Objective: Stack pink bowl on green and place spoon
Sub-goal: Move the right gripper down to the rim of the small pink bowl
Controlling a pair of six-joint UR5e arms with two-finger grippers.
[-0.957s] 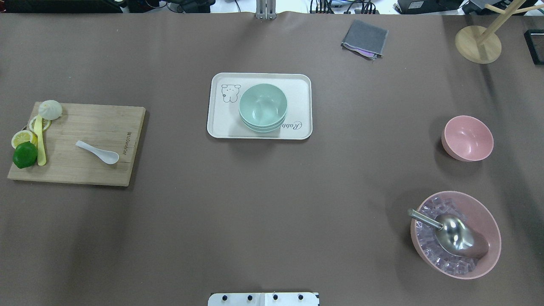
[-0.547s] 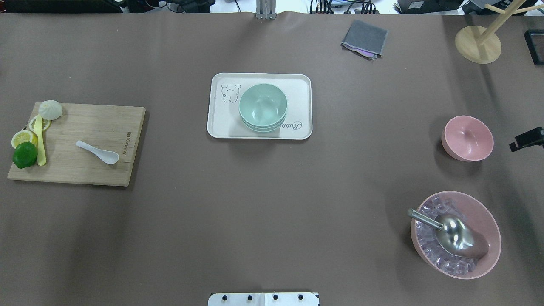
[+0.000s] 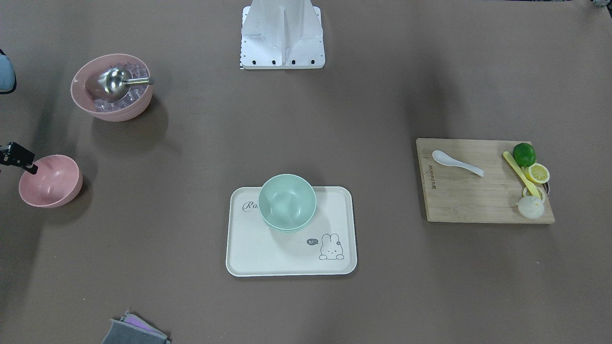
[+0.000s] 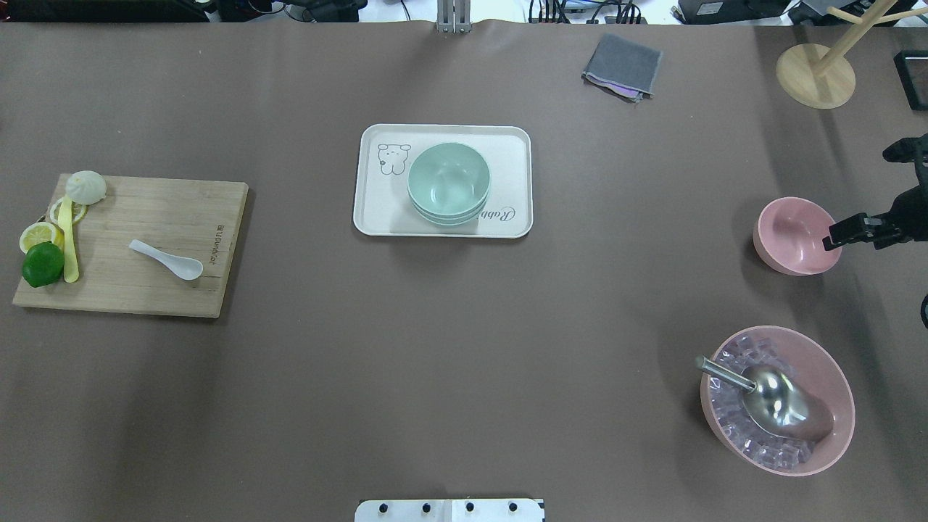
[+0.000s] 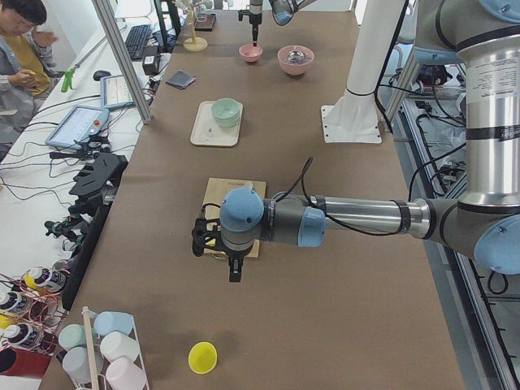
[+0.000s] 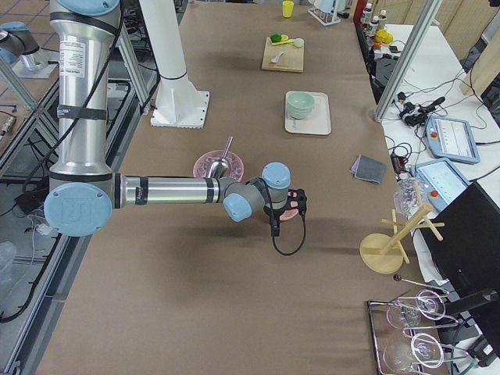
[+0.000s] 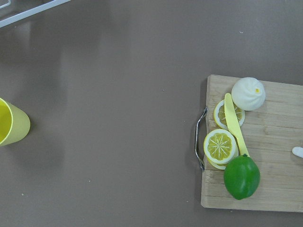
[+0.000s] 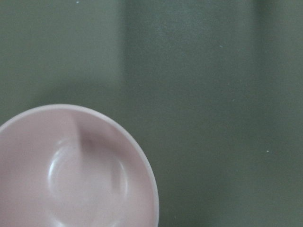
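The small pink bowl (image 4: 794,235) stands upright on the table at the right; it also shows in the front view (image 3: 48,181) and fills the lower left of the right wrist view (image 8: 71,170). Stacked green bowls (image 4: 448,181) sit on a white tray (image 4: 370,217) in the middle. A white spoon (image 4: 167,259) lies on the wooden cutting board (image 4: 145,290) at the left. My right gripper (image 4: 859,196) hangs open and empty over the pink bowl's right rim. My left gripper (image 5: 233,272) shows only in the left side view, beyond the board; it is empty, but I cannot tell whether it is open or closed.
A large pink bowl (image 4: 776,399) with ice cubes and a metal scoop stands in front of the small one. A grey cloth (image 4: 622,65) and a wooden stand (image 4: 815,76) are at the back right. Lime, lemon slices, a bun and a yellow knife lie on the board's left end. A yellow cup (image 7: 12,123) stands farther left.
My right gripper has come in from the right edge and moved left, up to the small pink bowl. Nothing else has moved.
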